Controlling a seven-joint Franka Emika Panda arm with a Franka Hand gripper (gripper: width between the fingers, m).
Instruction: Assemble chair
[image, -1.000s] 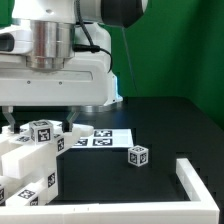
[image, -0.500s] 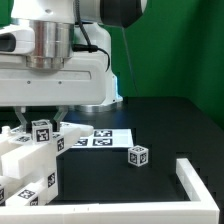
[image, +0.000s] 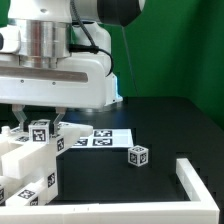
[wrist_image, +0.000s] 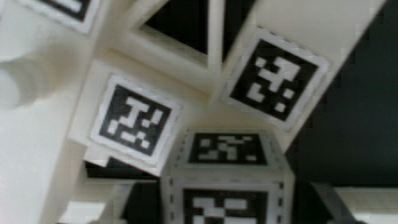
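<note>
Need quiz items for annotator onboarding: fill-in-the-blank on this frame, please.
1. The end effector hangs over the chair parts at the exterior view's ___ side.
2. The lone small cube sits to the exterior view's ___ of the marker board.
3. The table is ___ in colour.
Missing words: left, right, black.
</note>
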